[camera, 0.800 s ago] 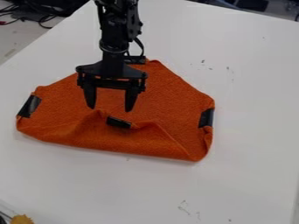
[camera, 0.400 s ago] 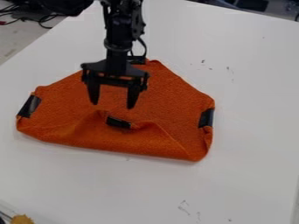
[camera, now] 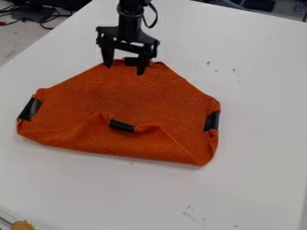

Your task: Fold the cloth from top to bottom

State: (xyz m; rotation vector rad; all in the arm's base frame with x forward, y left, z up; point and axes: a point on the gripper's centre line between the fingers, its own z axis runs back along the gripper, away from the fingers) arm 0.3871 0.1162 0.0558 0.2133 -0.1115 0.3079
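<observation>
Beyond the cloth [camera: 120, 94], the arm [camera: 129, 18] is cut off by the top edge. The gripper [camera: 124, 70] hides bits of the cloth's far rim and black patch [camera: 130, 62]. A yellowish thing [camera: 23, 225], nearer and left, is cropped below; specks [camera: 208, 63] rightward are too small to identify.

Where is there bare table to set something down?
Bare white table lies between the orange cloth and the picture's right edge, and below the cloth's lower edge, bar small marks. Crowded: the cloth's top end, where the open gripper hangs.
</observation>
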